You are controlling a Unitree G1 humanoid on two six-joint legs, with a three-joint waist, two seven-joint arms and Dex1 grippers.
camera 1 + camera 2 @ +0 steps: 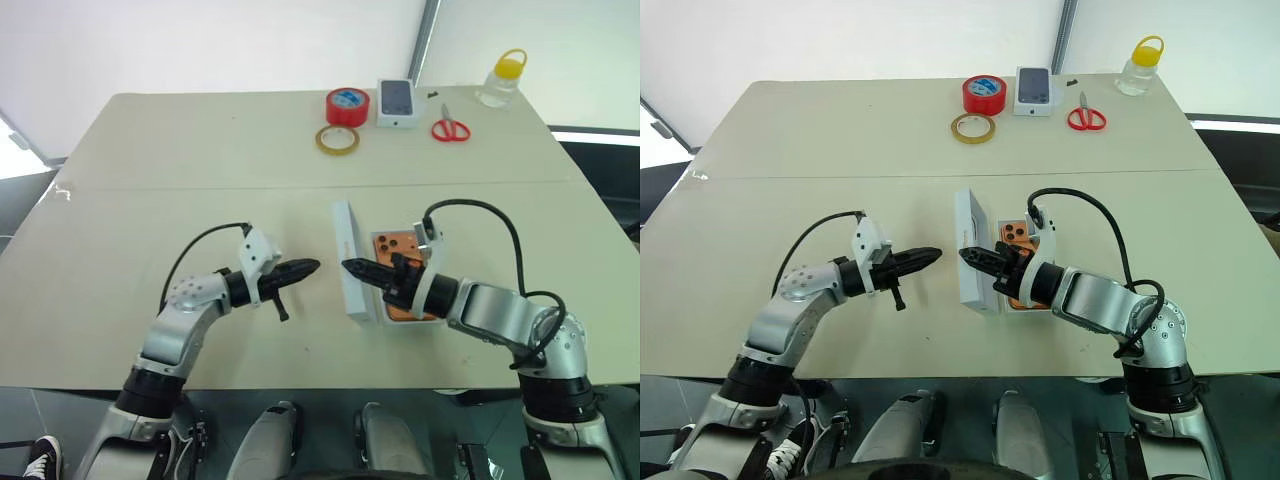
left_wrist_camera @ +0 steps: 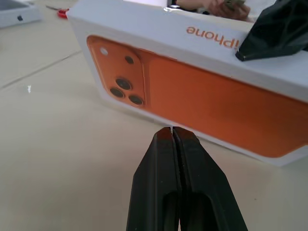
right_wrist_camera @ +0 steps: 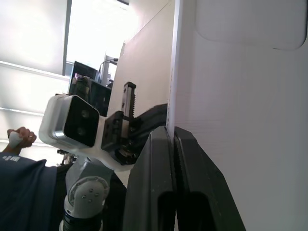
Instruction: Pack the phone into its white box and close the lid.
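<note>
Flat orange phone (image 1: 1017,240): centre frame, lying in shallow white cardboard box (image 1: 1012,300). Lid (image 1: 972,250) stands on edge, evidently awaiting closure. Left pincer (image 1: 927,256) and right pincer (image 1: 971,257) pressed together, flanking it on beige counter (image 1: 840,140).

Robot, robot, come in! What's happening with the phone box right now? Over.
Left tool shut, empty. Right tool shut, tip at the lid, which stands on edge. Phone in its box. Nothing in the way.

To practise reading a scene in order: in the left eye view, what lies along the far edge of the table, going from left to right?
Yellow tape ring → red tape roll → small white carton → red scissors → clear bottle.
</note>
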